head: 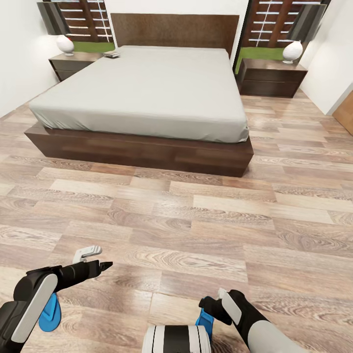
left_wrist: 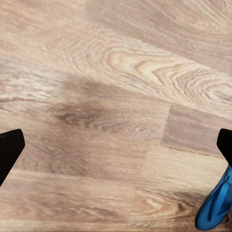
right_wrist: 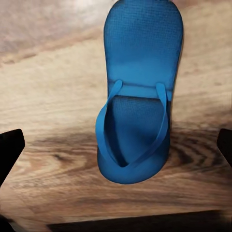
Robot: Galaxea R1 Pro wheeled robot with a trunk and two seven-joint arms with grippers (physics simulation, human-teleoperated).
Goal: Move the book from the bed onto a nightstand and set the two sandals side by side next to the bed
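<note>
sandal [right_wrist: 137, 96], bright blue, thin straps, flat on floor [right_wrist: 43, 106]

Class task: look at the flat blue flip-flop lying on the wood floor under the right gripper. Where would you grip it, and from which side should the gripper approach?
Probably from above. The flat blue flip-flop lies sole-down, straps up, on the wood-plank floor, so its thin sole offers little from the side. The raised V of thin blue straps stands clear of the footbed: closing the right gripper on one strap looks most secure.

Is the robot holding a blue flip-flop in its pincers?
No. Both pincers, left and right, are open and empty. One sandal lies flat on the floor.
</note>
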